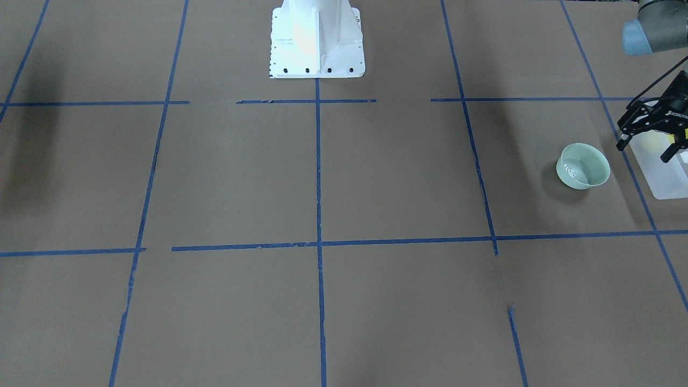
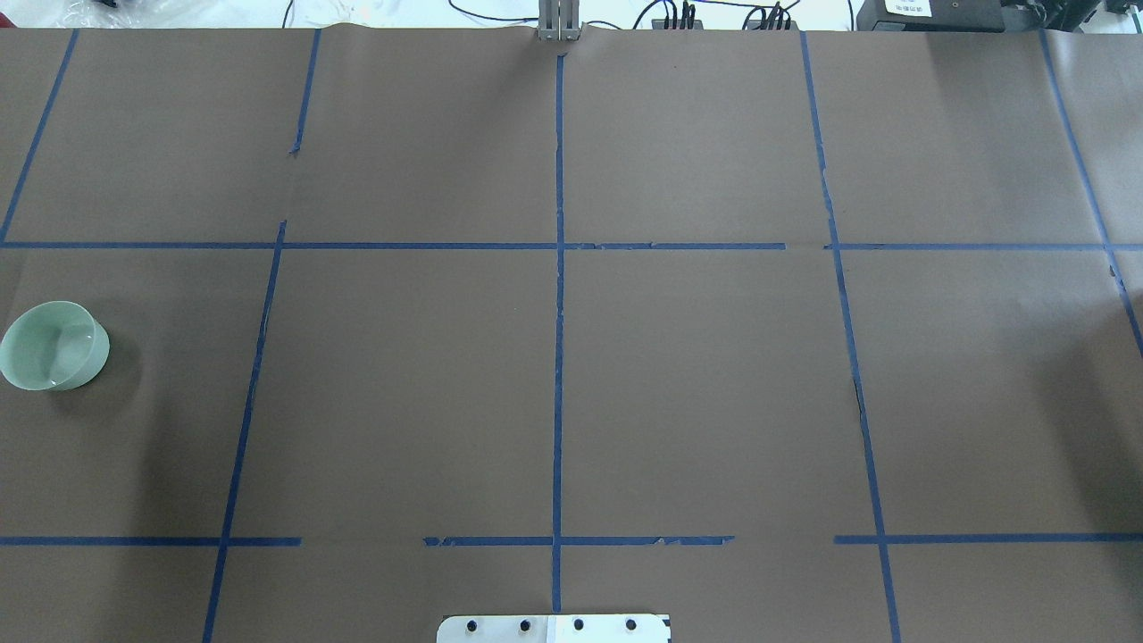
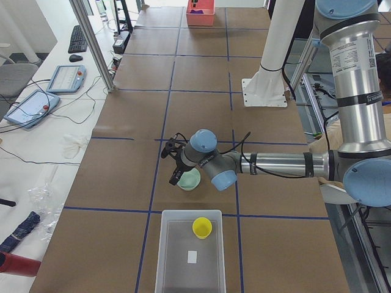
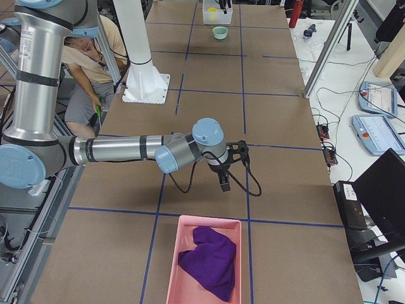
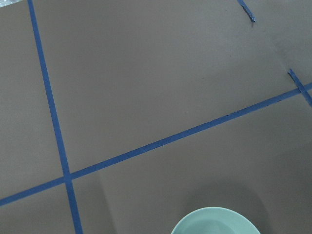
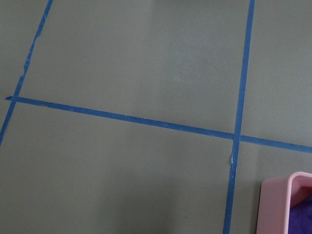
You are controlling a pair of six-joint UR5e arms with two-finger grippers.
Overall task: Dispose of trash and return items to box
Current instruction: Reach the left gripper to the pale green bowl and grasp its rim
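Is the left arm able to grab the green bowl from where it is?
Probably yes. The left claw hangs open close by the bowl, and nothing lies between them. The bowl stands upright on the table, outside the box, with its rim free.

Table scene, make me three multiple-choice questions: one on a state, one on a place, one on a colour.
1. The pale mint-green round bowl is: A upright on the brown table; B upside down; C lying on its side.
2. The small yellow plastic cup sits: A in the bowl; B in the frosted-white plastic bin; C on the table.
3. The crumpled cloth in the pink tray is: A green; B purple; C white.

1 A, its opening faces up. 2 B, the bin's walls surround it. 3 B, the exterior right view shows it.
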